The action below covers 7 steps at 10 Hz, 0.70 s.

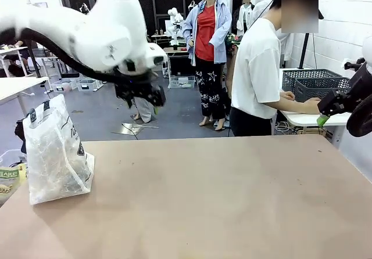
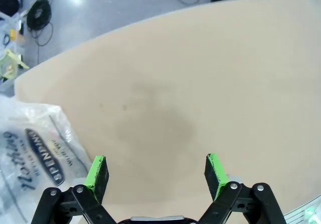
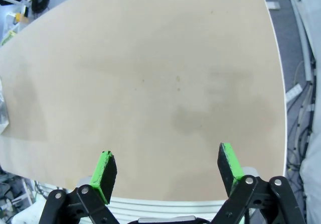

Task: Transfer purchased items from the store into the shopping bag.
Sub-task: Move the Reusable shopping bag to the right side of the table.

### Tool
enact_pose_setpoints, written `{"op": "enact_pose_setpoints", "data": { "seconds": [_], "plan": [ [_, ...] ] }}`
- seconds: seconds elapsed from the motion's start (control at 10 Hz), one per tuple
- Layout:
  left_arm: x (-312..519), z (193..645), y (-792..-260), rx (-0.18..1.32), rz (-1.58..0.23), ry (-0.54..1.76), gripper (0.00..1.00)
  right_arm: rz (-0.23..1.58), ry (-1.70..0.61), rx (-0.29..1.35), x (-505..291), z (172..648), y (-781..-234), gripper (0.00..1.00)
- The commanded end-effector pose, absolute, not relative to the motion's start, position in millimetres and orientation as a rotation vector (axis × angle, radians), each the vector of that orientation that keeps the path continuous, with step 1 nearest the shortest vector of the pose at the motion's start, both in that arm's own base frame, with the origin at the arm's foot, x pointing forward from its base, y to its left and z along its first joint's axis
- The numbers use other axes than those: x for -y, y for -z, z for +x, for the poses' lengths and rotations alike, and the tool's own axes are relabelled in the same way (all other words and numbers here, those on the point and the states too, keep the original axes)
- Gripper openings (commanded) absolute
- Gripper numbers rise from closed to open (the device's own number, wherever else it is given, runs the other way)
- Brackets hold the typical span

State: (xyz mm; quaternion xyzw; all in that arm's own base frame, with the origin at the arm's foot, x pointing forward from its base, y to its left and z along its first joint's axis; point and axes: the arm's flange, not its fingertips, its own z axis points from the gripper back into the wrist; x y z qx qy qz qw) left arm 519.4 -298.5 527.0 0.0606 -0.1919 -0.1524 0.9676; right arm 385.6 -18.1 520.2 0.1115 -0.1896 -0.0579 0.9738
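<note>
A: Tabletop [image 1: 221, 201], tan and matte, left to right: shopping bag [image 1: 55, 154] upright at the left edge, translucent, dark lettering. Floor beyond is grey, with cables in the wrist views.

B: Grippers?

A: Left gripper [image 2: 156, 171] spread wide above bare board, nothing between the pads. Right gripper [image 3: 168, 171] likewise wide and empty.

B: Store?

A: Dark mesh basket [image 1: 317, 83] on a white side table far right, by a person's hand [image 1: 311, 104]; contents hidden.

We see the shopping bag [image 1: 55, 154] [image 2: 30, 153], translucent, crinkly, dark lettering, standing upright at the desk's [image 1: 221, 201] left edge; two dark mesh baskets [image 1: 317, 83] sit in front of the person.
</note>
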Motion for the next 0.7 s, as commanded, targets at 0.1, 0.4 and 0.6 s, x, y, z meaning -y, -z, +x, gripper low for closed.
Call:
{"op": "enact_pose_setpoints", "data": {
  "seconds": [0.1,0.4,0.6],
  "plan": [
    [326.8,538.3,-503.4,0.325,0.157,0.402,1.0,0.225,0.113,0.371,19.8,388.2,-521.1,1.0],
    [332.8,531.2,-486.8,0.327,0.136,0.395,1.0,0.225,0.113,0.371,19.8,388.2,-521.1,1.0],
    [332.8,531.2,-486.8,0.327,0.136,0.395,1.0,0.225,0.113,0.371,19.8,388.2,-521.1,1.0]
  ]
}}
